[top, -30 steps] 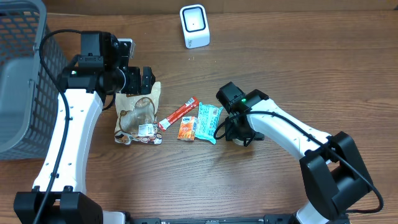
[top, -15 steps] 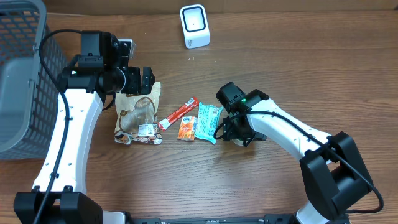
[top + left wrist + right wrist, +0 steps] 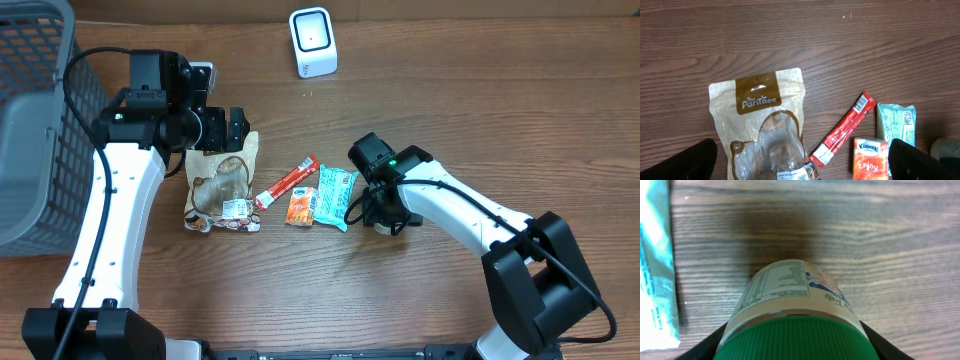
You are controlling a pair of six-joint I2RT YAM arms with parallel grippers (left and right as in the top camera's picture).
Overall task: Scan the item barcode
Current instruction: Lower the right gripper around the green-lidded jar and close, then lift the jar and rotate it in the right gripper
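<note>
A small bottle [image 3: 790,292] with a green cap and a printed label stands on the wooden table, and my right gripper [image 3: 792,347] is shut on it, one finger pressed against each side. From overhead, that gripper [image 3: 381,216] sits just right of a teal packet [image 3: 336,195], with the bottle almost hidden under it. My left gripper [image 3: 238,128] hangs open over the top of a brown snack pouch [image 3: 762,115], nothing between its fingers. The white barcode scanner [image 3: 312,42] stands at the back of the table.
A red stick packet [image 3: 845,130] and an orange tissue pack [image 3: 871,157] lie between the pouch and the teal packet [image 3: 896,122]. A grey mesh basket [image 3: 30,130] fills the left edge.
</note>
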